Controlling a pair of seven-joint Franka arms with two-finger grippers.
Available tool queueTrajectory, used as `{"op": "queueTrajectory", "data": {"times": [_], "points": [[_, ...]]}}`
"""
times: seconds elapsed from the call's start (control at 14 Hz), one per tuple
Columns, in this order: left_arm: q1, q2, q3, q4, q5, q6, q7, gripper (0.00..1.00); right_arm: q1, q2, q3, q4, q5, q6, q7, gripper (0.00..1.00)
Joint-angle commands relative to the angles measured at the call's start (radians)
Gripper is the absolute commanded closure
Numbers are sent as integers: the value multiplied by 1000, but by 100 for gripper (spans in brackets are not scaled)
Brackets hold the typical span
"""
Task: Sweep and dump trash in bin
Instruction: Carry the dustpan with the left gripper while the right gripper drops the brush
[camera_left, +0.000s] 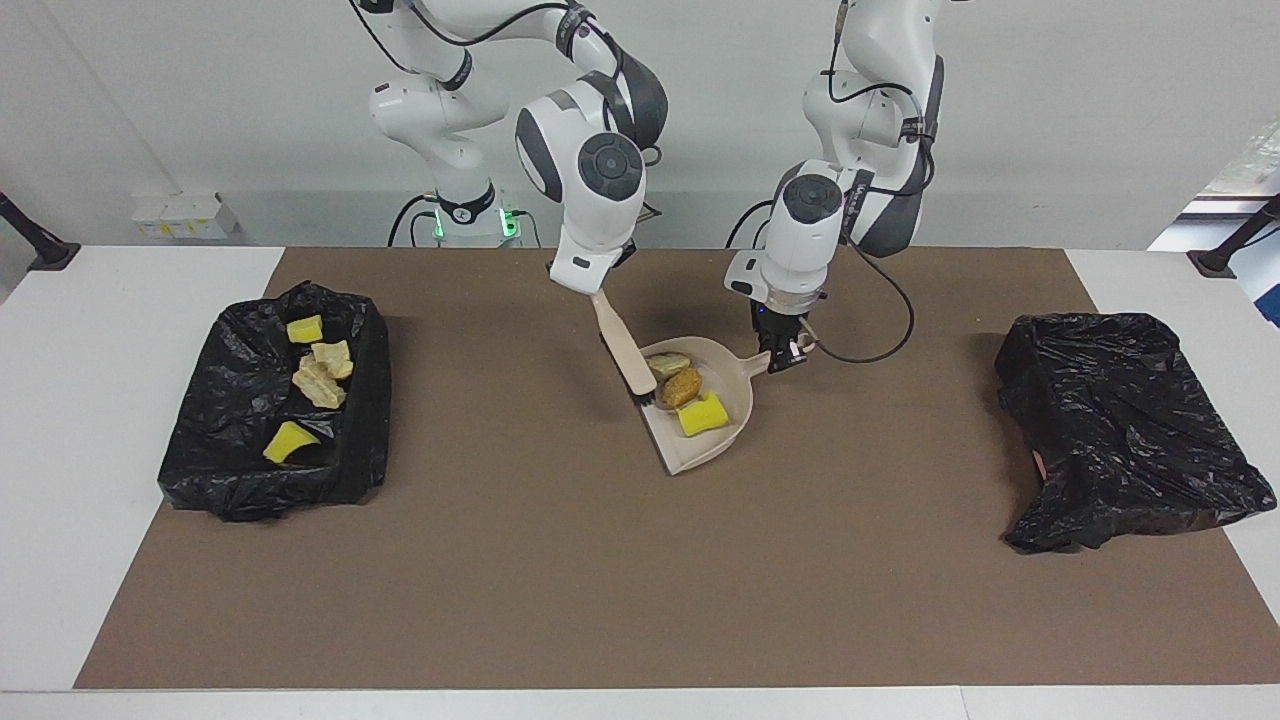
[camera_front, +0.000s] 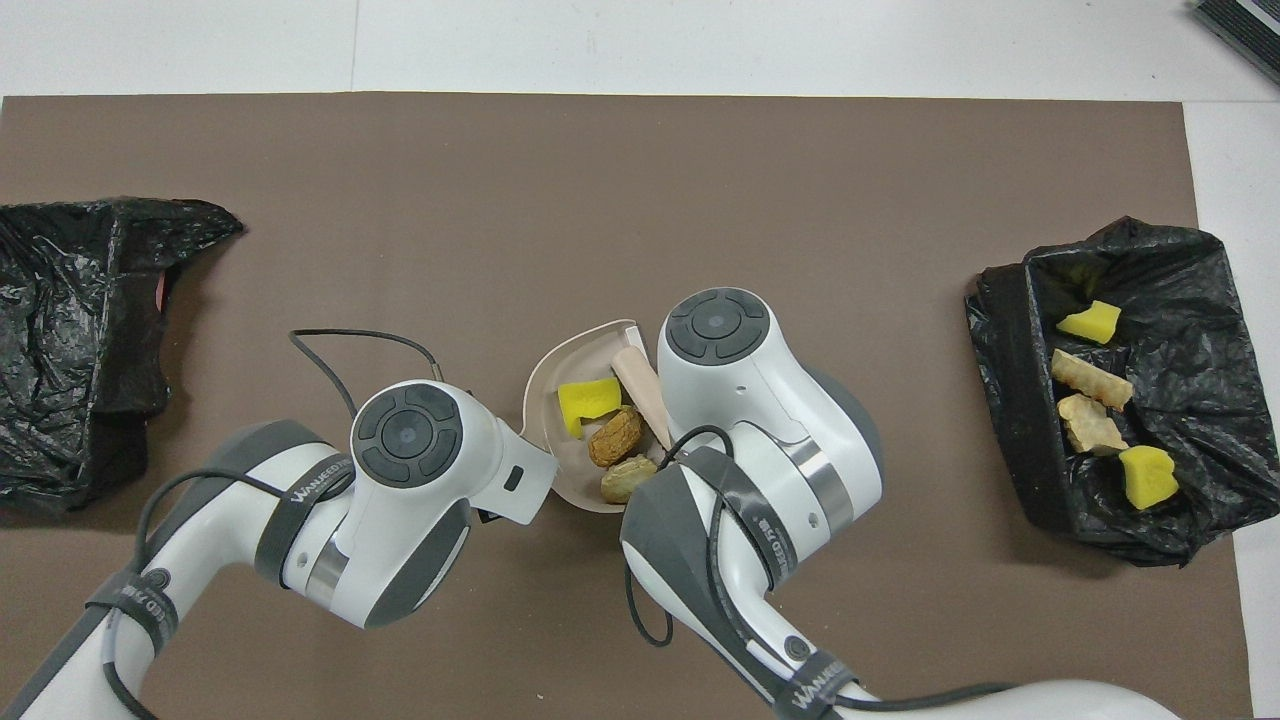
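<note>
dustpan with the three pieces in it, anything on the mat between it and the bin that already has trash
Nothing visible. Bare mat lies between the dustpan, held by the left gripper, and the bin at the right arm's end. The brush rests at the pan's mouth.

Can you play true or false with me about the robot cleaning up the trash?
1. Three pieces of trash sit in the dustpan. True: a yellow sponge chunk, an orange-brown lump and a pale lump.
2. The bin at the right arm's end has nothing in it. False: it holds four pieces, two yellow and two pale.
3. The left gripper is at the dustpan's handle. True.
4. The brush lies flat on the mat, away from the dustpan. False: the right gripper holds it, bristles at the dustpan.
5. Loose trash lies on the brown mat. False: none shows there.
</note>
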Motion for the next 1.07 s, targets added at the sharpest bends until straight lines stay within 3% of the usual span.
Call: {"op": "queueTrajectory", "data": {"times": [0.0,0.14,0.29,0.36,0.57,0.71,0.86,1.0], "points": [[93,50,-1,55,-56,3,148,100,13,-96,3,-165,50,96,132,100],[179,73,-3,110,-69,-33,258,100,65,-183,3,-326,95,279,247,100],[250,100,-3,202,-75,-121,317,100,97,-225,3,-412,135,344,299,100],[277,113,-3,254,-86,-168,348,100,161,-221,3,-444,138,382,366,100],[351,122,-1,368,-98,-288,401,100,234,-201,3,-489,152,462,508,100],[417,122,1,417,-95,-339,516,100,246,-194,3,-503,200,497,513,100],[492,119,2,451,-94,-366,669,100,286,-193,3,-563,224,626,508,100],[562,121,2,497,-87,-400,792,100,286,-194,3,-569,224,631,484,100]]}}
